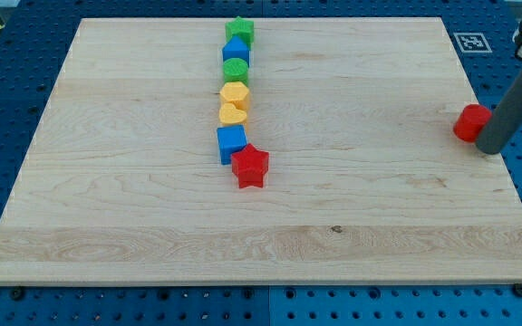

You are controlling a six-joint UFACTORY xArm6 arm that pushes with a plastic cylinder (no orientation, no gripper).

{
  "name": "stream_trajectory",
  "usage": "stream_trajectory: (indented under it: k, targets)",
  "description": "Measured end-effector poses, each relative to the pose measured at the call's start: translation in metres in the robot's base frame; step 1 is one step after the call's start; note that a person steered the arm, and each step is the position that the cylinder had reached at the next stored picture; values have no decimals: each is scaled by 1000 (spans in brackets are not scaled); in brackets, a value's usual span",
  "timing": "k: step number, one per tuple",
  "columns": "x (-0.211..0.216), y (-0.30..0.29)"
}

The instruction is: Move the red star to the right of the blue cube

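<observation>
The red star [250,166] lies nearest the view's bottom of all the blocks, touching the lower right corner of the blue cube [231,142], which I take as the landmark. It looks like a small, stiff, light block that should slide easily on the smooth wood board [152,235]; its points may make it spin if pushed off-centre, so the push probably belongs square on a flat between two points, at its lower left side, driving it up and right.

There is no gripper to open or close, only a rod; my tip [489,149] is well to the right of the blue cube, near the board's right edge, just beside a second red block [470,122], a cylinder.

Right of the blue cube the board is bare all the way to that red block, so room is ample.

Beyond the blue cube, toward the view's top, a column runs: yellow block [232,113], yellow block [235,93], green block [235,70], a second blue block [236,52], green star [240,32]. A careless sweep could disturb it.
</observation>
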State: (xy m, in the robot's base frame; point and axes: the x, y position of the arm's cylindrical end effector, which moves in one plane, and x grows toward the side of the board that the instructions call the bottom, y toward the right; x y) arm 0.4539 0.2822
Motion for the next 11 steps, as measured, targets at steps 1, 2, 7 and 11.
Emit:
stream_trajectory:
  k: [1, 2, 7, 11]
  targets:
    - [-28, 0]
    - [-38, -1]
    - [147, -327]
    - [59, -268]
